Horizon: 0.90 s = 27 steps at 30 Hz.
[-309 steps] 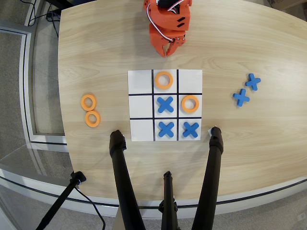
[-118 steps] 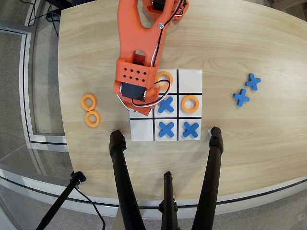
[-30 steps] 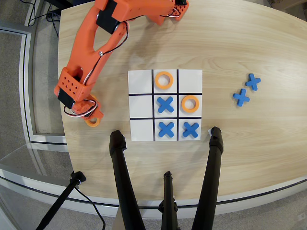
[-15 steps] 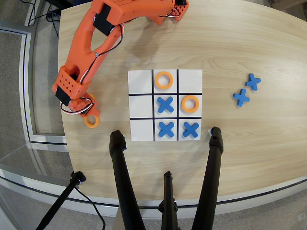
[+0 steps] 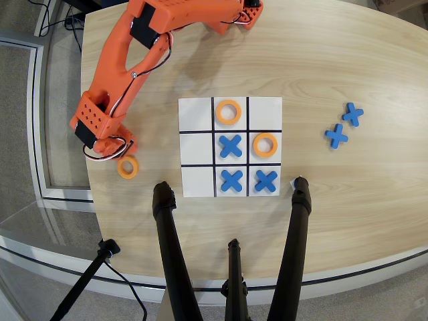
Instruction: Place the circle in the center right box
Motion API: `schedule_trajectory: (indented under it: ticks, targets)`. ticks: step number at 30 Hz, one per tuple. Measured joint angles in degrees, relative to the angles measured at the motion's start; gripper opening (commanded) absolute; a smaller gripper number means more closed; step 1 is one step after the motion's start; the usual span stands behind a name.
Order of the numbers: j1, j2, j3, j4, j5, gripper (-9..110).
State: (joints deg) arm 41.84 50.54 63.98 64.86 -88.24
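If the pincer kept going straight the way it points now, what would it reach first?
Most likely the table top beside the orange ring lying off the board: the pincer points almost straight down, though its height is unclear.

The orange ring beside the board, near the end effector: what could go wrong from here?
1. The end effector covers part of the loose orange ring; a poor grip may push it off the near table edge.
2. The middle-row right cell already holds a ring; another placement might knock it.

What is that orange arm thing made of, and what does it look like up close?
The arm looks like bright orange plastic in chunky, boxy segments. Black blocks sit at its joints, thin dark and white cables loop along it, and small dotted holes mark one panel. The gripper is orange too.
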Motion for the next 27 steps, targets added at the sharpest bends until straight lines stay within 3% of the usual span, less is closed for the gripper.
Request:
schedule_trajectory:
  ticks: [4, 16, 27]
  targets:
    - [-1.0, 0.2, 0.0, 0.5, 1.4, 0]
    - [-5.1, 6.0, 5.4, 1.8, 8.3, 0]
    - [-19.6, 39.3, 25.9, 5.6, 11.4, 0]
